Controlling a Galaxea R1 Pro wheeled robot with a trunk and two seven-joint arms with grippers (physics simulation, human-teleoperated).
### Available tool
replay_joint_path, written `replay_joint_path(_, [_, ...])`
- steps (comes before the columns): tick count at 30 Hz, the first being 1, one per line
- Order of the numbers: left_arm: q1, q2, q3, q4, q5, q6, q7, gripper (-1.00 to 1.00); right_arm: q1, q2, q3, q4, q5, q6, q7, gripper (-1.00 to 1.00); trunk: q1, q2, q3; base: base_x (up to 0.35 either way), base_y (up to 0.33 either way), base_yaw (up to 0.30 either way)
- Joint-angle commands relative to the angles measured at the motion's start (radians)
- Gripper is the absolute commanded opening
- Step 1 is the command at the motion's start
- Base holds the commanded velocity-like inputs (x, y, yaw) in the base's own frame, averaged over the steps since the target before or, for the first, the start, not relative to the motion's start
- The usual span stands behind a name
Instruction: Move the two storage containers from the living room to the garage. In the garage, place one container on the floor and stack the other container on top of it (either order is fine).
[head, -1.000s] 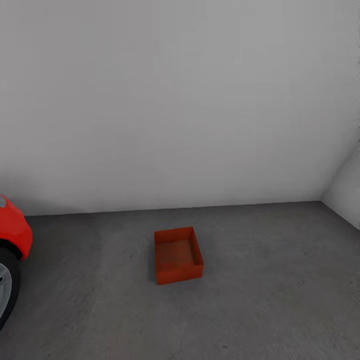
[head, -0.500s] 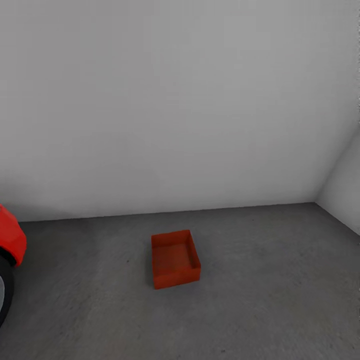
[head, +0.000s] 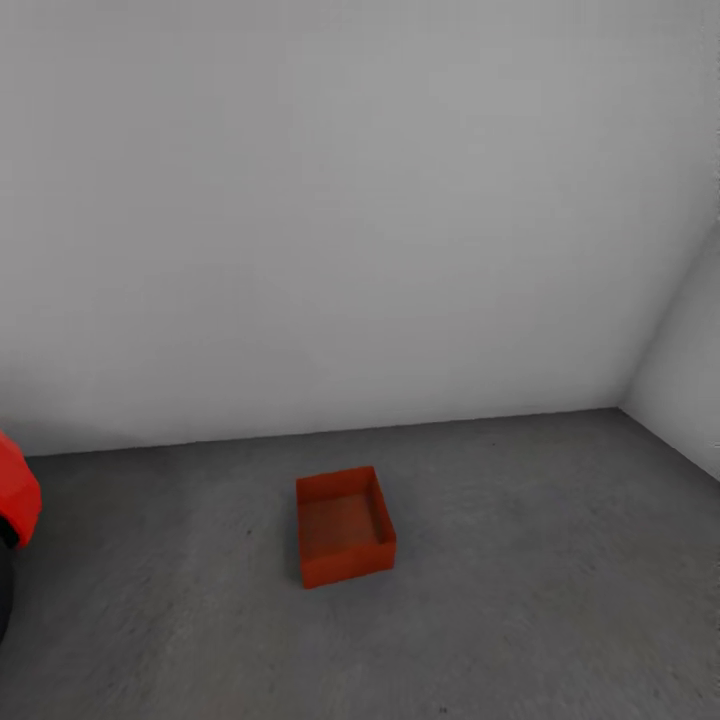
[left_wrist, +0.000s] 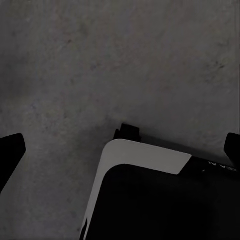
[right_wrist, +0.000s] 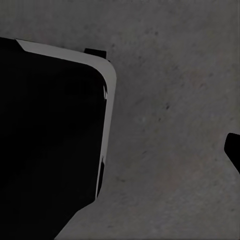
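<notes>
Head view, read from nine o'clock round to three: a sliver of the red car (head: 15, 500) sits at the nine o'clock edge; one storage container (head: 343, 526) rests open side up on the dark concrete floor (head: 520, 580) of the garage, near the middle toward six o'clock and a little skewed to the pale wall (head: 350, 200) behind it, with a second wall closing the corner at three o'clock. Left wrist view has the left gripper (left_wrist: 120, 150) spread wide, dark fingertips at the frame's two edges, nothing between them, floor and part of the robot's base (left_wrist: 150, 200) beneath; right wrist view has one fingertip of the right gripper (right_wrist: 234, 150) at the edge, so I cannot tell how its jaws stand. By my judgement one box is delivered and the next job is fetching its twin; later, approach square to the long side, lower level, and release only once it is seated.
</notes>
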Motion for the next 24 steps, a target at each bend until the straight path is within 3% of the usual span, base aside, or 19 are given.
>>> replay_joint_path(1, [-0.001, 0.000, 0.005, 0.000, 0.003, -0.002, 0.001, 1.00, -0.001, 0.001, 0.008, 0.002, -0.005, -0.004, -0.001, 1.00, 0.000, -0.001, 0.000, 0.000, 0.000, -0.074])
replay_joint_path(24, [0.000, 0.000, 0.004, 0.000, 0.003, -0.002, 0.001, 1.00, -0.001, 0.003, 0.008, 0.003, -0.005, -0.004, -0.001, 1.00, 0.000, -0.001, 0.037, 0.000, 0.000, -0.074])
